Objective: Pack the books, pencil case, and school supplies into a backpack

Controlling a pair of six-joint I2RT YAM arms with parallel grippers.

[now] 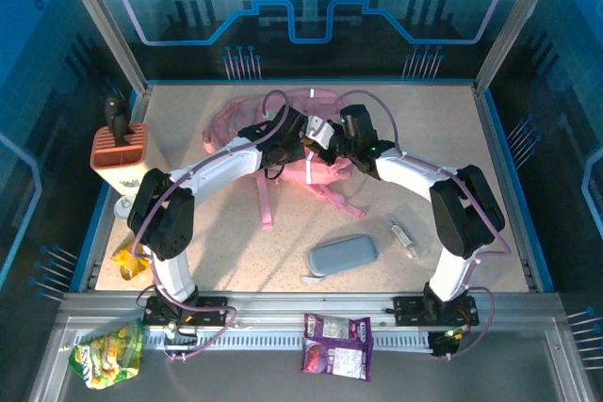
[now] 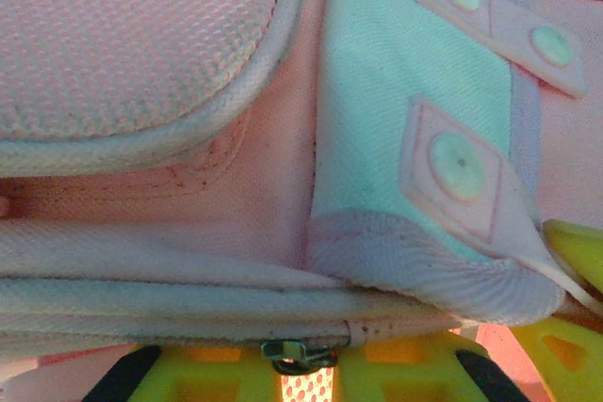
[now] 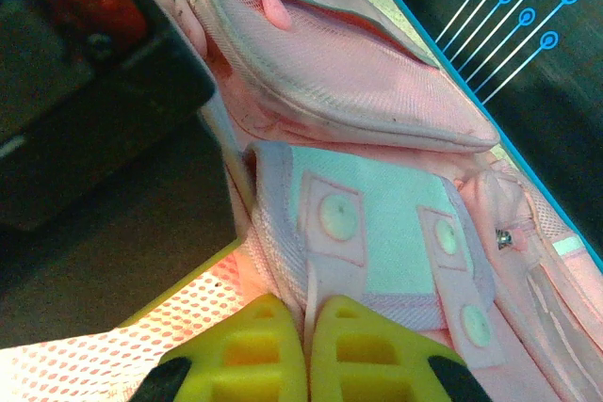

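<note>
You are working on the backpack's (image 1: 236,124) zip. The zip pull (image 2: 300,355) is sitting right at the tips of your left end effector (image 2: 303,376), between its two yellow fingers. The zip track is running crosswise to them, side to side across the left wrist view. The jaws are standing close together around the pull, but I cannot tell whether they are clamping it.

Your right end effector (image 3: 307,313) is closed on the backpack, pinching a thin pale strip (image 3: 309,284) at the corner of the mint-fronted pocket (image 3: 377,223). That is probably bracing the fabric, so judge the coming pull as a slide along the track, away from that hold. The left arm is the nearer one to the pull.

The backpack is lying at the far middle of the desk (image 1: 452,138), and both end effectors are meeting on it. Along the track in the left wrist view the zip is looking closed.

The pencil case (image 1: 342,254) is lying on the desk near the right arm's base, its long axis roughly left to right. The tube (image 1: 403,237) is lying near it on the right, not touching. A yellow packet (image 1: 127,261) is lying at the desk's left edge, beside the left arm.
</note>
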